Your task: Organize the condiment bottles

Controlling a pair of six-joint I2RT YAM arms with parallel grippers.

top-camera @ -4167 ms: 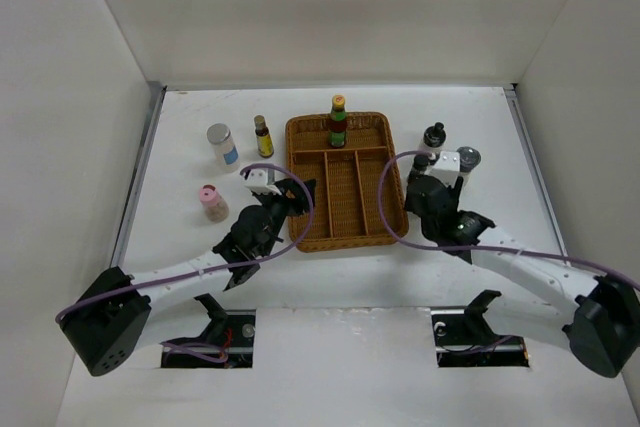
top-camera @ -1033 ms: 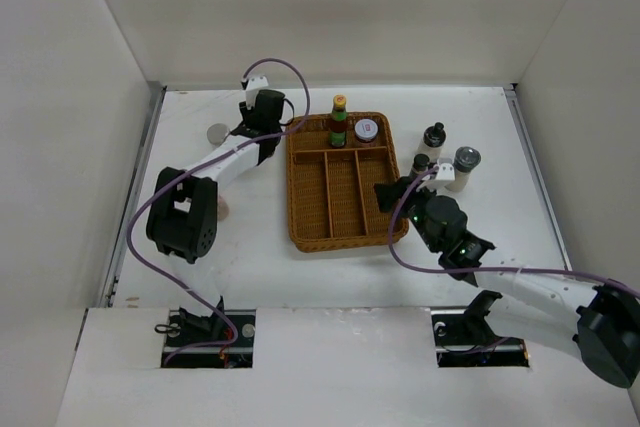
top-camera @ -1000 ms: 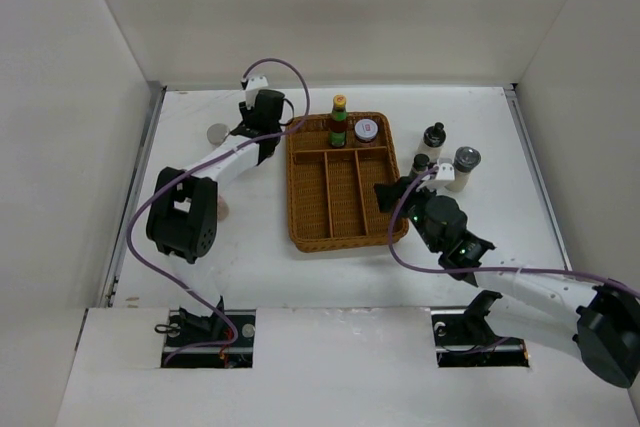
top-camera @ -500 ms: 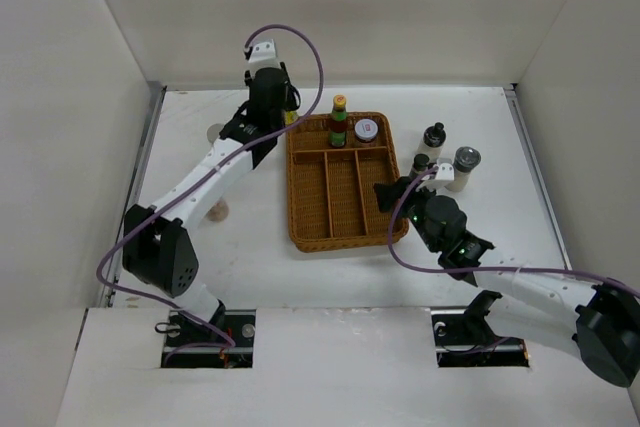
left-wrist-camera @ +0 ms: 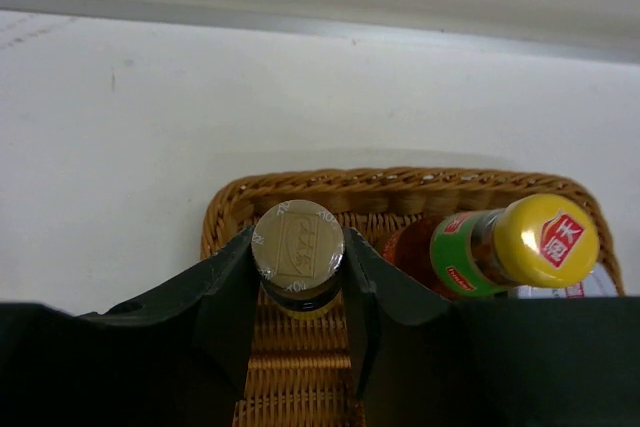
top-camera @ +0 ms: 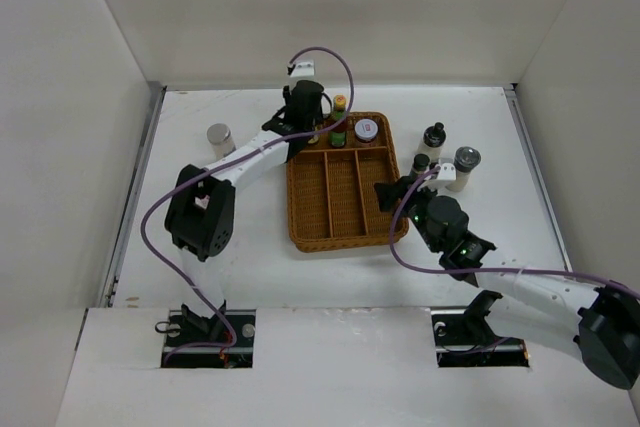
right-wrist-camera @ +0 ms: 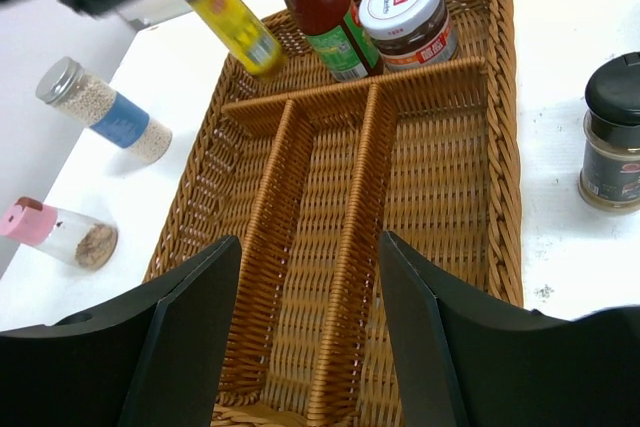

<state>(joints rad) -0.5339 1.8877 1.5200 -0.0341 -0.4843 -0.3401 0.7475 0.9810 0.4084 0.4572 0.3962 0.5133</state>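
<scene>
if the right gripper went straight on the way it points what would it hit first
Most likely the brown wicker divided tray, at a divider between its long compartments; the open right gripper aims there, depth unclear.

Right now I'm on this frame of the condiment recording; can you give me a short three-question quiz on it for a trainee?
1. True or false: the left tool is shut on the yellow-label bottle.
2. Leaving the held bottle aside, how many containers stand in the wicker tray? A. one B. two C. four
3. Fill in: the right tool hovers ___ above the tray, holding nothing.

Key: 1 true. 2 B, the sauce bottle and the red-label jar, both in the rear compartment. 3 open.
</scene>
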